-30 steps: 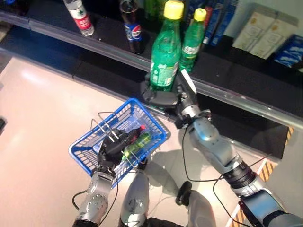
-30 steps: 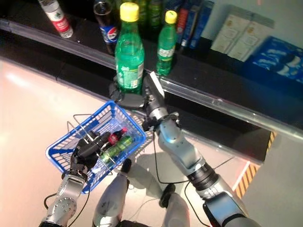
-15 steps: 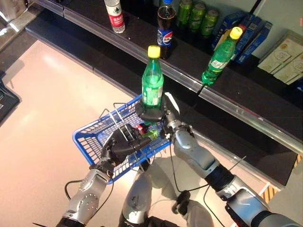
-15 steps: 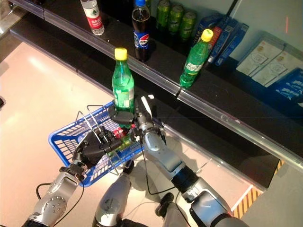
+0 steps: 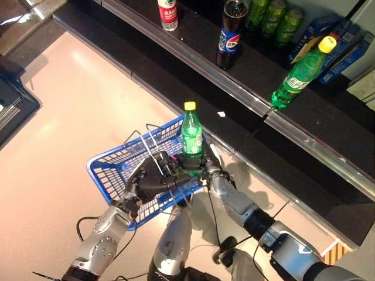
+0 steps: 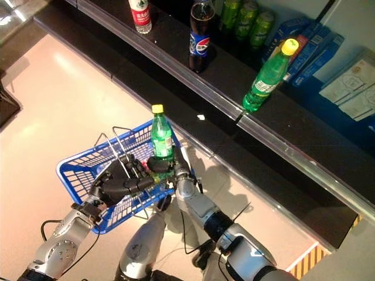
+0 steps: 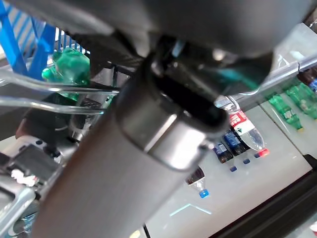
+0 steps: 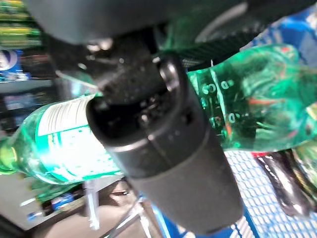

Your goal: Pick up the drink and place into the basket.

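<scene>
Drink first: the green bottle [image 5: 191, 136] with the yellow cap stands upright near the middle of the head views, its lower part clasped in the right hand [image 5: 202, 167], whose fingers and thumb are curled round the base, right over the far-right corner of the blue basket [image 5: 111, 171]. It looks full, so I'd judge it fairly heavy for its size and top-heavy when held this low; the plastic wall is smooth and probably a bit slippery, stiff enough while sealed but liable to dent if squeezed hard. A hold round the label band, nearer the middle, would steady it better than one at the very bottom. The right wrist view shows the green bottle lying across the hand's dark fingers, with other drinks already in the basket beyond. The left hand [image 5: 153, 181] is closed round the basket's wire handles [image 5: 151, 144], carrying it at lower centre. Setting the bottle down on its side among the others seems safer than dropping it upright. Behind, along the upper part of the frame, a dark shelf [image 5: 193, 52] holds more bottles and cans.
</scene>
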Motion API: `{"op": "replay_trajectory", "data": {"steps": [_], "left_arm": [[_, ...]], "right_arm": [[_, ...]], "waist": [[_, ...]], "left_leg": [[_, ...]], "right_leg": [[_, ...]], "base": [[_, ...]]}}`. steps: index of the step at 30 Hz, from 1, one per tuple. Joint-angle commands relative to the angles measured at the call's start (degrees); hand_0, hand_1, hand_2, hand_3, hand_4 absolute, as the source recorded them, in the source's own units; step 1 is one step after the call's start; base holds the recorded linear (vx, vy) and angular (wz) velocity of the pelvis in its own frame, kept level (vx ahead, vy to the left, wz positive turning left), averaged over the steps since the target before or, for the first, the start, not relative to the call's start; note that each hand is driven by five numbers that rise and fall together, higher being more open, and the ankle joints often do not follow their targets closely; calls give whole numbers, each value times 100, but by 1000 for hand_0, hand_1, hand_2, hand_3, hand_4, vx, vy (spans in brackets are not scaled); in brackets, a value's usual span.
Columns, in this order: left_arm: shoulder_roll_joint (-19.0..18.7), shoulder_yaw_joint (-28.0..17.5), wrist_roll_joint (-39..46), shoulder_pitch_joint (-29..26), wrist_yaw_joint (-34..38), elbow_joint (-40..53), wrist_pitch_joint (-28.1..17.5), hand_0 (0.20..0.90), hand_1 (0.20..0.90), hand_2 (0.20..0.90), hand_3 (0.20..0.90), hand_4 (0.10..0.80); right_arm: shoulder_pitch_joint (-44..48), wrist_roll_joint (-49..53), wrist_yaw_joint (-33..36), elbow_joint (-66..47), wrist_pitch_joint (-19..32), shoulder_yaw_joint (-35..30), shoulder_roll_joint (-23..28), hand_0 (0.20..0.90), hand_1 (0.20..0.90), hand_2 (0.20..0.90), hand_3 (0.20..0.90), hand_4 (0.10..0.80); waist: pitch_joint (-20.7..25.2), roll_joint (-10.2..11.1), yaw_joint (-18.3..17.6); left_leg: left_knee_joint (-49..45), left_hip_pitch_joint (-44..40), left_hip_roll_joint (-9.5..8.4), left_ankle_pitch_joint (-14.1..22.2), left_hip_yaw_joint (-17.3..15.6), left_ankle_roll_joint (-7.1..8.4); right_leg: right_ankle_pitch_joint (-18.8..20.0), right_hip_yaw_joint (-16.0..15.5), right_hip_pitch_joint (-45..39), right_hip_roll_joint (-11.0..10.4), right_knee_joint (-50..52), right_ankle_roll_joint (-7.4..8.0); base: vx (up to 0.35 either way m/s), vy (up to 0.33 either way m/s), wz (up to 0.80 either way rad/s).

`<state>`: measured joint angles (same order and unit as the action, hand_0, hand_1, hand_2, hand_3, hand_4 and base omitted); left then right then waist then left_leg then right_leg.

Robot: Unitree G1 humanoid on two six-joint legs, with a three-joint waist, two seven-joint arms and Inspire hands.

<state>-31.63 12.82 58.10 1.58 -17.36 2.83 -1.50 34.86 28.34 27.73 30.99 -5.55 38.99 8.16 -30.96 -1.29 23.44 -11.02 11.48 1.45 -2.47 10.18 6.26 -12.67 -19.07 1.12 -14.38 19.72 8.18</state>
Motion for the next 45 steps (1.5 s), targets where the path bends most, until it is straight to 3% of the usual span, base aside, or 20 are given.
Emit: {"op": "replay_trajectory", "data": {"steps": [1, 9, 12, 13, 18, 20, 28, 35, 36, 37, 39, 40, 41, 42, 45], "left_arm": [[272, -237, 194, -1297, -1429, 2267, -1059, 300, 300, 300, 200, 100], [326, -250, 277, -1453, -1486, 2379, -873, 300, 300, 300, 200, 100], [323, -251, 297, -1441, -1555, 2410, -839, 300, 300, 300, 200, 100], [303, -245, 323, -1436, -1618, 2403, -843, 300, 300, 300, 200, 100], [216, -105, 331, -1467, -1779, 2347, -911, 300, 300, 300, 200, 100], [204, -46, 460, -1465, -1873, 2384, -848, 300, 300, 300, 200, 100], [184, 216, 454, -1582, -1799, 2420, -997, 300, 300, 300, 200, 100], [78, 134, 512, -1645, -1712, 2389, -1133, 300, 300, 300, 200, 100], [44, 65, 575, -1651, -1735, 2380, -1100, 300, 300, 300, 200, 100], [23, 31, 613, -1669, -1720, 2389, -1062, 300, 300, 300, 200, 100], [8, 3, 649, -1703, -1714, 2383, -1014, 300, 300, 300, 200, 100], [12, -43, 679, -1708, -1731, 2384, -957, 300, 300, 300, 200, 100], [9, -92, 713, -1723, -1771, 2364, -906, 300, 300, 300, 200, 100], [13, -111, 739, -1736, -1786, 2347, -879, 300, 300, 300, 200, 100], [19, -126, 741, -1757, -1795, 2373, -834, 300, 300, 300, 200, 100]], "right_arm": [[739, 131, 10, -276, 1090, -15, -771, 300, 300, 300, 200, 100], [715, 1356, -580, 457, 1053, 65, -1122, 300, 300, 300, 200, 100], [597, 2428, -1289, 572, 962, 99, -1272, 300, 300, 300, 200, 100], [577, 2783, -1849, 720, 797, 86, -1318, 300, 300, 300, 200, 100], [438, 3815, -3066, 796, 263, 341, -1349, 300, 300, 300, 200, 100], [445, 3769, -3449, 903, 31, 356, -1342, 300, 300, 300, 200, 100], [541, 3893, -3748, 1041, -349, 586, -1324, 300, 300, 300, 200, 100], [864, 4645, -3853, 1736, -509, 56, -1213, 300, 300, 300, 200, 100], [977, 4904, -3717, 1970, -414, -177, -1178, 368, 368, 368, 280, 180], [1060, 4993, -3633, 2103, -335, -321, -1159, 535, 535, 535, 475, 375], [1166, 5158, -3583, 2255, -272, -486, -1141, 542, 542, 542, 483, 383], [1284, 5329, -3626, 2422, -264, -666, -1098, 580, 580, 580, 527, 427], [1410, 5462, -3487, 2557, -160, -838, -1075, 869, 869, 869, 864, 764], [1490, 5497, -3332, 2619, -106, -936, -1060, 900, 900, 900, 900, 800], [1632, 5602, -3169, 2769, 20, -1077, -1042, 900, 900, 900, 900, 800]], "waist": [[876, -79, -87], [671, -132, 41], [616, -117, 76], [579, -115, 104], [498, -111, 119], [471, -124, 109], [393, -150, 68], [289, -272, 81], [266, -300, 95], [262, -313, 105], [247, -320, 123], [240, -338, 142], [226, -353, 165], [219, -361, 171], [199, -375, 196]], "left_leg": [[-598, 337, -125, 127, 185, -123], [-633, 476, -220, 114, 276, -139], [-616, 493, -227, 93, 294, -146], [-628, 488, -230, 117, 296, -150], [-595, 566, -217, 53, 280, -180], [-598, 601, -221, 43, 266, -199], [-626, 670, -212, 7, 219, -235], [-654, 759, -248, -22, 223, -263], [-655, 769, -257, -23, 227, -270], [-663, 781, -266, -19, 227, -275], [-664, 786, -277, -16, 235, -279], [-669, 789, -283, -11, 243, -280], [-675, 795, -298, -4, 255, -284], [-677, 798, -304, -1, 260, -288], [-677, 808, -314, 4, 262, -298]], "right_leg": [[960, -88, -223, -98, -670, -289], [998, -193, -77, -156, -566, -293], [1011, -213, -38, -158, -539, -294], [992, -212, -29, -161, -510, -295], [1015, -225, 96, -165, -451, -272], [1010, -223, 171, -168, -408, -280], [1041, -178, 364, -207, -276, -279], [1065, -194, 561, -288, -103, -276], [1068, -210, 585, -309, -76, -284], [1068, -214, 606, -322, -51, -284], [1073, -230, 620, -337, -31, -286], [1080, -249, 630, -357, -9, -287], [1081, -268, 640, -374, 12, -288], [1085, -274, 649, -383, 26, -291], [1093, -288, 676, -406, 49, -291]], "base": [[-1, -8, 14], [2, -12, 13], [4, -11, 2], [0, 0, 0], [0, 0, 0], [0, 0, 0], [0, 2, 0], [-2, 14, 0], [0, 26, 4], [7, 22, 7], [10, 5, 8], [11, 5, 7], [16, 8, 6], [11, 9, 3], [0, 0, 0]]}}
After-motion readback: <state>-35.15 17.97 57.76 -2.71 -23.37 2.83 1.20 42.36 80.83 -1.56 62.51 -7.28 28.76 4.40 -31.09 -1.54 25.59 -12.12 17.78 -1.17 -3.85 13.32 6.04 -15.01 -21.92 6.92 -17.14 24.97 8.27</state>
